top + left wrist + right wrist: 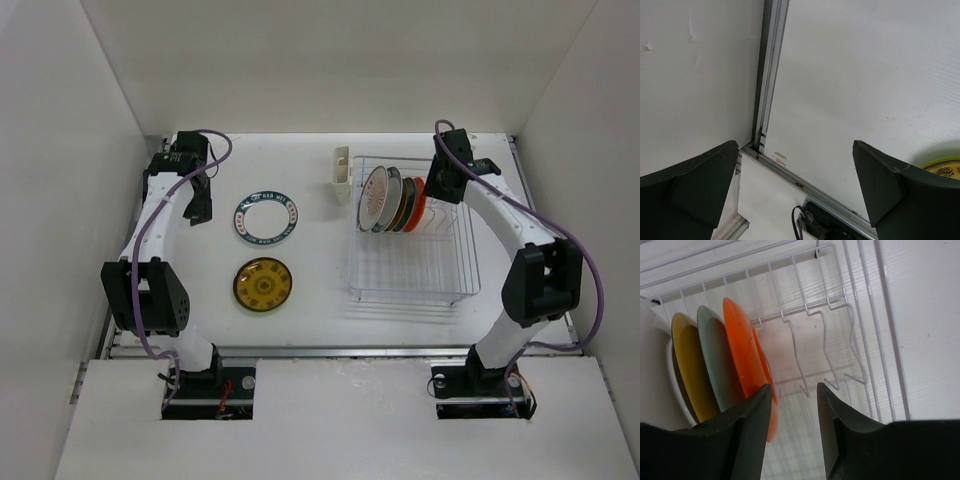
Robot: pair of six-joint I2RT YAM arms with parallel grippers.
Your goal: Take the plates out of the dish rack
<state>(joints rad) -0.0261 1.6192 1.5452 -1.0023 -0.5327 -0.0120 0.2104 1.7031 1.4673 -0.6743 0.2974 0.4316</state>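
Orange plate (740,350) is partly hidden behind right gripper (795,390).

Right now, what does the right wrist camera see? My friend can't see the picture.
Four plates stand on edge in a white wire dish rack: white, yellow, grey-green and orange. The right claw pokes up from the bottom, its black fingers apart, the orange plate beside one finger.

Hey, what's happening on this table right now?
One of two robot arms is reaching for a plate in a dish rack. A teal-rimmed plate and an amber plate lie flat on the table; the rest stand on edge in the rack. The right gripper is beside the orange plate at the row's end, jaws apart with nothing between them. The left gripper hangs open and empty off to the left.
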